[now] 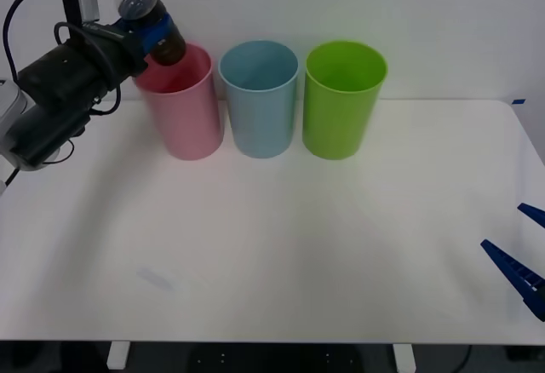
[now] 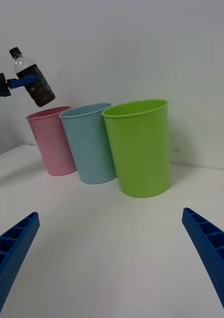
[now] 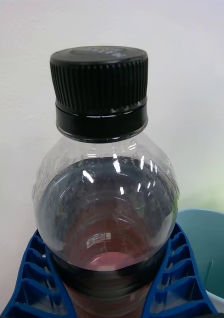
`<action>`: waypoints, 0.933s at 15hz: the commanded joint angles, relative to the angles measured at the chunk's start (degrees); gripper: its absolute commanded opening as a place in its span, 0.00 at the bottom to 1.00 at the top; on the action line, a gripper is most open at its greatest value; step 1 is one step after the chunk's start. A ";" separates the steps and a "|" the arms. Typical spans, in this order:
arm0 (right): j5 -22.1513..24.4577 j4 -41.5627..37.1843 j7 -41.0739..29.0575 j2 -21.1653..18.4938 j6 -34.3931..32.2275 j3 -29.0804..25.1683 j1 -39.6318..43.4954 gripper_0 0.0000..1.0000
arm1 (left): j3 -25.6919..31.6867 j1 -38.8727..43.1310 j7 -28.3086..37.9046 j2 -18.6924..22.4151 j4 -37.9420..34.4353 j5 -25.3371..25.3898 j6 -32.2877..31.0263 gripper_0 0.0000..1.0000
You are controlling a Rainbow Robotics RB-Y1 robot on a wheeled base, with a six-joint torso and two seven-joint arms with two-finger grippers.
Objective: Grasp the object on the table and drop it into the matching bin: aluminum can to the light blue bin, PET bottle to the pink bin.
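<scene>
left gripper (image 1: 153, 34) clamps the pet bottle (image 1: 145, 15), tilted above the pink bin (image 1: 180, 105) at the desk's far-left edge; next move: release. right gripper (image 2: 112, 258) idles wide.

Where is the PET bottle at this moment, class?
In the front view, the PET bottle is at the far left, held tilted in the left hand above the pink bin's rim, cap pointing up and away from the light blue bin.

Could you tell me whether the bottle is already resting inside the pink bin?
No, the left gripper holds the PET bottle tilted in the air above the pink bin, its base just over the rim.
</scene>
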 commanded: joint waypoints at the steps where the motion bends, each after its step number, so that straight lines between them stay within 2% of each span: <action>1: 0.00 0.00 0.00 0.00 0.00 0.00 0.00 1.00 | -0.02 0.00 -0.10 0.01 0.00 0.02 0.35 0.08; 2: 0.00 0.00 0.00 0.00 0.00 0.00 0.00 1.00 | 0.06 0.00 -0.10 0.01 0.00 0.02 0.26 0.49; 3: 0.00 0.00 0.00 0.00 0.00 0.00 0.00 1.00 | 0.06 0.00 -0.19 0.01 0.00 0.29 0.26 1.00; 8: 0.00 0.00 0.00 0.00 0.00 0.00 0.00 1.00 | 0.06 0.44 0.25 -0.08 0.00 1.69 -0.09 1.00; 11: 0.00 0.00 0.00 0.00 0.00 0.00 0.00 1.00 | 0.06 2.55 -0.19 0.18 -0.97 4.68 -1.23 1.00; 14: 0.00 0.00 0.00 0.00 0.00 0.00 0.00 1.00 | 0.06 7.21 -0.54 2.12 -4.92 8.55 -1.58 1.00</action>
